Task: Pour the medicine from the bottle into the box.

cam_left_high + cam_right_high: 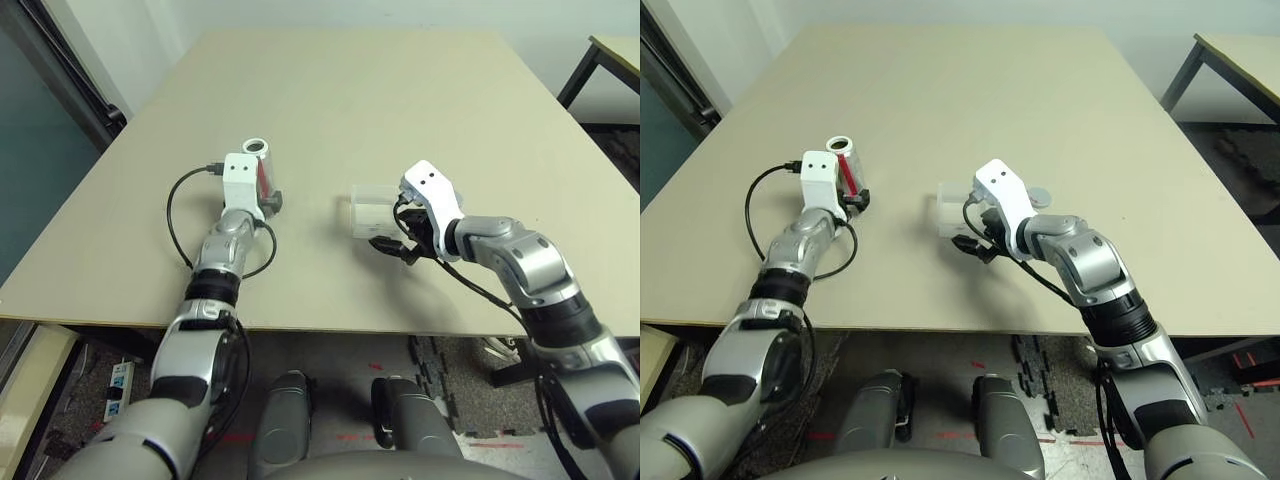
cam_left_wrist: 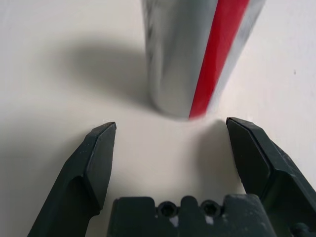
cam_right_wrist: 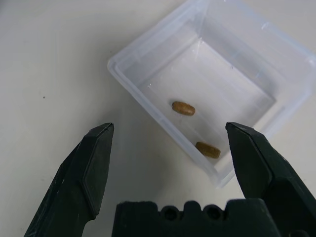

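The bottle [image 1: 260,166] stands upright on the table left of centre, silvery with a red stripe and an open top. In the left wrist view the bottle [image 2: 192,54] rises just beyond the tips of my left gripper [image 2: 170,131], which is open and touches nothing. The box [image 1: 368,205] of clear plastic sits at the table's middle. Two brown pills [image 3: 183,108] lie inside the box [image 3: 148,69]. My right gripper [image 3: 170,131] hangs open over the box's near corner, gripping nothing.
A black cable [image 1: 178,215] loops through the air from my left wrist to the arm. A small grey disc [image 1: 1038,195] lies just right of my right wrist. The beige table [image 1: 350,90] stretches far behind both things. Another table's corner [image 1: 615,50] stands at the far right.
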### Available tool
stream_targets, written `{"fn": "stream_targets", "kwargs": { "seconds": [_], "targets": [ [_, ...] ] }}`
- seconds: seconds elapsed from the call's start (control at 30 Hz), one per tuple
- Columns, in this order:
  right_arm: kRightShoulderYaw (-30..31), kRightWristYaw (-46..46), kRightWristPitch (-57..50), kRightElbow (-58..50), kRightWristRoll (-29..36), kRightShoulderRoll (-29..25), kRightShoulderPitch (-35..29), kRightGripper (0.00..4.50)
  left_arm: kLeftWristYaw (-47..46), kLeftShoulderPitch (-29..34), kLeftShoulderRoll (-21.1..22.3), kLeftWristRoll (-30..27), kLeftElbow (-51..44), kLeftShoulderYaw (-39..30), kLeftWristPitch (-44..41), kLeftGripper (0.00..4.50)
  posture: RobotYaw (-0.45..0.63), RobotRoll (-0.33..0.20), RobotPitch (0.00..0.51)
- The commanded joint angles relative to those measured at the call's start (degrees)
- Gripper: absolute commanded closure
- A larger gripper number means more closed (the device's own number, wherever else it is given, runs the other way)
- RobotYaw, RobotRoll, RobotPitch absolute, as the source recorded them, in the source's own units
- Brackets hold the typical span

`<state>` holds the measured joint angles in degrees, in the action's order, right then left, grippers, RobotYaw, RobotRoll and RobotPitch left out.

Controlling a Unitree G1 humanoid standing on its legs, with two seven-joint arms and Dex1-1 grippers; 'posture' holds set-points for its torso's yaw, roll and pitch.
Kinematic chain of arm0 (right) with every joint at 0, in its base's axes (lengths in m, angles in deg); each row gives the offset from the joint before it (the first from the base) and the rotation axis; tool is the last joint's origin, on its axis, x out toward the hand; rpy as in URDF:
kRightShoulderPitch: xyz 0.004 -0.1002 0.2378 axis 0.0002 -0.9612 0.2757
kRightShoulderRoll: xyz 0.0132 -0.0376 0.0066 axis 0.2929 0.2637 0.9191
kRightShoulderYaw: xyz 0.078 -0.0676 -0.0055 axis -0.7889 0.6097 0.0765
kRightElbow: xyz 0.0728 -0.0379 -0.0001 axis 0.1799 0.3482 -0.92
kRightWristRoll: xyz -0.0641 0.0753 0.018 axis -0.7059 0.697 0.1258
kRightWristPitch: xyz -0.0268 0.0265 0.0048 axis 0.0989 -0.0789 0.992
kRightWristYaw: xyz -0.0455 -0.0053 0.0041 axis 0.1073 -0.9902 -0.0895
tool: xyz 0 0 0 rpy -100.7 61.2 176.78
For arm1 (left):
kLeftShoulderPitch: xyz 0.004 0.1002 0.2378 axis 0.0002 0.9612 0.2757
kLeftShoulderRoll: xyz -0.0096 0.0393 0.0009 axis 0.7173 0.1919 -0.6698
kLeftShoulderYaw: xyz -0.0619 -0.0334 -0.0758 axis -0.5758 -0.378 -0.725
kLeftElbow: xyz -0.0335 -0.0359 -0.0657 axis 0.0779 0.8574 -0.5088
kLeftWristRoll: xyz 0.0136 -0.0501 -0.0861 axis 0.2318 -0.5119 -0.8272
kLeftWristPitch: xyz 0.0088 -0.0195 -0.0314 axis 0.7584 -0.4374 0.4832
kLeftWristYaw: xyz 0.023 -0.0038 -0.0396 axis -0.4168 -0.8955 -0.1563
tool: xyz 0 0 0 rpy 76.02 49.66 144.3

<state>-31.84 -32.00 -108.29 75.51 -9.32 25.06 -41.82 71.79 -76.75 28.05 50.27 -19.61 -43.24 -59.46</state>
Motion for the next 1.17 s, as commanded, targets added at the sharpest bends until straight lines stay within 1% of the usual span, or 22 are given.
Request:
{"fn": "stream_targets", "kwargs": {
  "seconds": [0.03,0.13,0.17,0.23,0.27,0.33,0.37,0.4,0.43,0.53,0.63,0.67,0.7,0.73,0.77,0.83,0.97,1.07,1.17],
  "targets": [
    [-1.4,-0.4,-1.4,-2.0,0.9,-0.6,-0.8,0.00,-0.1,5.1,-1.3,-1.7,-12.3,1.2,-8.9,0.02,0.13,0.000,0.127],
    [-3.5,-1.5,-2.4,-3.5,1.3,-0.7,-1.6,0.00,0.4,9.2,-1.6,-2.4,-23.4,2.3,-15.8,0.02,0.14,0.000,0.129],
    [-4.6,-2.0,-2.8,-4.1,1.6,-0.8,-2.0,0.00,0.7,10.2,-2.0,-3.5,-26.8,2.0,-17.9,0.02,0.14,0.000,0.130],
    [-7.5,-2.8,-3.6,-5.8,2.5,-1.0,-3.0,0.00,1.4,12.1,-1.3,-4.0,-33.0,2.4,-21.3,0.02,0.15,0.000,0.128],
    [-11.1,-3.7,-3.9,-7.9,3.7,-0.5,-3.7,0.00,2.4,13.8,0.0,-4.8,-37.8,1.9,-22.9,0.02,0.15,0.000,0.126],
    [-16.8,-5.5,-3.8,-10.6,5.3,0.2,-4.6,0.00,3.6,15.8,2.1,-5.7,-43.9,0.6,-25.0,0.02,0.16,0.000,0.120],
    [-20.1,-7.1,-3.8,-11.3,5.7,0.6,-4.6,0.00,3.8,15.9,2.6,-6.8,-45.6,-1.7,-25.6,0.02,0.16,0.000,0.119],
    [-22.1,-8.1,-3.7,-11.3,5.9,0.7,-4.6,0.00,3.7,15.6,2.7,-7.5,-46.3,-3.1,-25.9,0.02,0.16,0.000,0.118],
    [-25.3,-10.7,-2.4,-10.2,5.3,1.4,-4.3,0.00,3.9,15.0,4.3,-7.6,-45.8,-5.3,-24.7,0.02,0.16,0.000,0.117],
    [-31.1,-17.4,4.6,-4.0,1.5,1.2,-4.9,0.00,4.5,12.7,9.2,-7.1,-38.7,-11.6,-16.8,0.02,0.15,0.000,0.115],
    [-33.3,-20.5,10.1,1.2,0.4,1.6,-5.1,0.00,4.8,11.2,11.8,-6.8,-32.5,-13.5,-10.1,0.02,0.15,0.000,0.114],
    [-33.8,-21.4,13.4,4.3,-0.2,1.8,-4.8,0.00,5.6,10.3,13.2,-6.4,-28.5,-13.9,-5.8,0.02,0.15,0.000,0.115],
    [-33.8,-22.3,17.7,8.2,-1.6,1.7,-4.7,0.00,7.0,9.3,15.3,-5.2,-23.0,-14.1,0.4,0.02,0.14,0.000,0.117],
    [-32.8,-22.2,21.9,12.0,-3.1,0.9,-4.6,0.00,8.3,8.4,17.1,-4.4,-17.8,-14.0,5.5,0.02,0.14,0.000,0.119],
    [-32.2,-22.3,26.4,15.8,-4.3,0.4,-4.0,0.00,9.4,7.4,18.4,-4.1,-12.7,-14.2,9.8,0.02,0.13,0.000,0.123],
    [-32.9,-24.6,32.3,23.6,-5.6,0.1,-2.5,0.00,11.2,5.2,20.4,-3.6,-1.8,-13.7,16.8,0.02,0.12,0.000,0.132],
    [-35.1,-29.1,43.5,38.0,-6.1,-0.3,-0.1,0.00,12.9,1.4,21.7,-2.2,16.2,-12.5,30.4,0.02,0.12,0.000,0.129],
    [-36.0,-31.3,49.4,46.6,-5.8,-1.0,0.6,0.00,13.0,-0.2,21.9,-1.4,25.4,-11.6,35.6,0.02,0.12,0.000,0.127],
    [-35.1,-30.8,52.9,52.3,-5.7,-1.3,0.2,0.00,12.8,-1.2,21.0,-1.3,30.8,-10.9,39.1,0.02,0.10,0.000,0.119]
  ]
}}
